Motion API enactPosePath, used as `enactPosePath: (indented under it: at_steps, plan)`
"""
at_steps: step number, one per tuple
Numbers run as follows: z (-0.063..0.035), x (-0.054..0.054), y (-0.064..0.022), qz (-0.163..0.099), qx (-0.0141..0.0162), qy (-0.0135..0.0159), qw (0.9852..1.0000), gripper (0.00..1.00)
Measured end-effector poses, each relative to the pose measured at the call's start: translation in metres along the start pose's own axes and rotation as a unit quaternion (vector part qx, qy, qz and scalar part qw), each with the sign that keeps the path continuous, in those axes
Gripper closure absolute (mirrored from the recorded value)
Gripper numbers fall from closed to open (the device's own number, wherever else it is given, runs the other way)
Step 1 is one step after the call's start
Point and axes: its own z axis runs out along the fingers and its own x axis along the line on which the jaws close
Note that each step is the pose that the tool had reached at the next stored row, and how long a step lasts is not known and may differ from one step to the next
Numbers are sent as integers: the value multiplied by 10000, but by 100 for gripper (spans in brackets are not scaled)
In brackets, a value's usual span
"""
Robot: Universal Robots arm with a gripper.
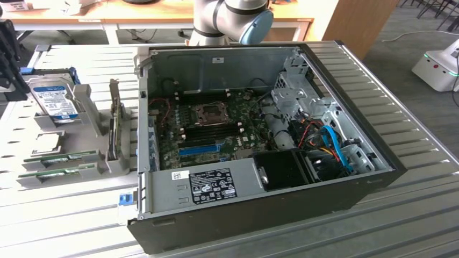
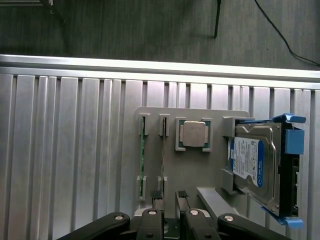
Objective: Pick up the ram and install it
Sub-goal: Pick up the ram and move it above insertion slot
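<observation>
Two thin green ram sticks stand on edge in the slots of a grey holder (image 1: 86,171) at the exterior view's left, the ram (image 1: 61,157) with a second stick (image 1: 56,173) beside it. In the wrist view the ram (image 2: 142,159) and the other stick (image 2: 163,160) run side by side on the holder (image 2: 170,170). My gripper (image 2: 169,196) hangs well above the holder, open, with nothing between its black fingers (image 2: 156,200). It is closest to the ends of the two sticks. The open computer case (image 1: 373,156) shows its motherboard (image 1: 215,129).
A silver hard drive with a blue label (image 2: 255,165) (image 1: 56,102) and a square processor (image 2: 193,134) sit on the holder. A dark expansion card (image 1: 115,126) stands beside the case. The ribbed metal table (image 2: 60,150) ends in an edge (image 2: 150,65). The arm's joint (image 1: 229,21) rises behind the case.
</observation>
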Motion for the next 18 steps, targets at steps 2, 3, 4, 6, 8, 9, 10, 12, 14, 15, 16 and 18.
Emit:
enactPosePath:
  at_steps: [2,3,4,6,8,9,10,12,14,15,16,18]
  plan:
    - [37,1,-1,0,0,0,10000,76]
    - [55,1,-2,0,0,0,10000,76]
    - [72,1,-2,0,-1,0,10000,76]
    - [109,2,-4,0,0,0,10000,76]
    - [146,2,-5,0,0,0,10000,76]
    - [164,3,-5,0,0,0,10000,76]
    - [182,3,-6,0,0,0,10000,76]
    - [218,4,-7,0,0,0,10000,76]
    - [255,4,-8,0,0,0,10000,76]
    - [273,5,-9,0,0,0,10000,76]
    - [291,5,-10,0,0,0,10000,76]
    - [326,5,-11,0,-1,1,10000,76]
